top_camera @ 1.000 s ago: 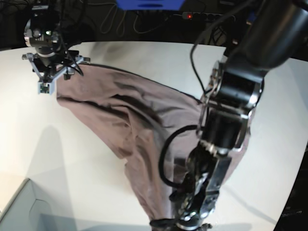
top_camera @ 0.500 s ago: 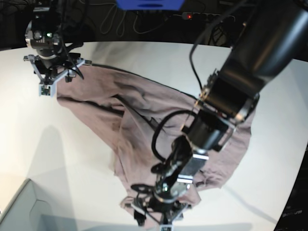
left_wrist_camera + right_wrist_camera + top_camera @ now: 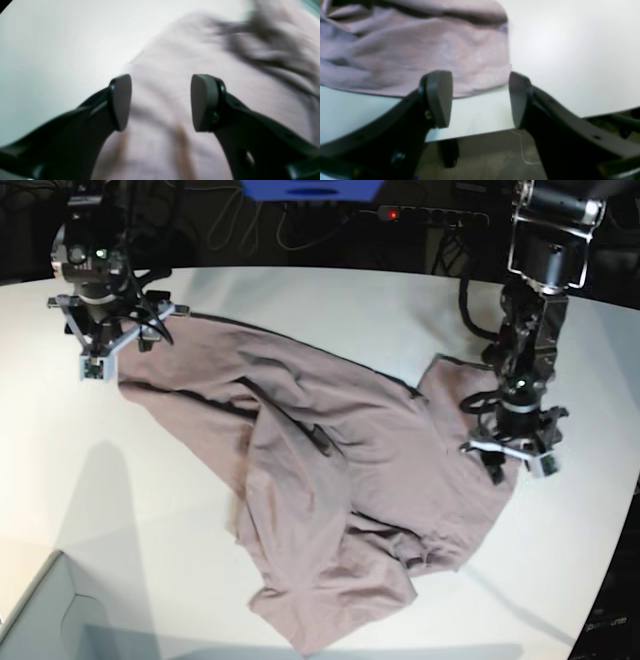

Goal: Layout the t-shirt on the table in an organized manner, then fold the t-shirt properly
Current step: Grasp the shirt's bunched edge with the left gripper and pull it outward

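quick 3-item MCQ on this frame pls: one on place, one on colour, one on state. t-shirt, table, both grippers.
1. Where is the left gripper?
A. Over the t-shirt's edge, on the base view's right
B. Over the grey-green box corner
C. Off the table

2. What colour is the t-shirt?
A. Navy blue
B. Dusty mauve
C. Bright yellow

3. How does the t-shirt lie on the table?
A. Folded into a neat rectangle
B. Hanging in the air from both grippers
C. Spread but creased, its lower part bunched

Key: 1 A, base view shows it above the cloth's right edge. 2 B, all views show pinkish grey-brown cloth. 3 C, folds run across it, and the right gripper stands open, holding nothing.
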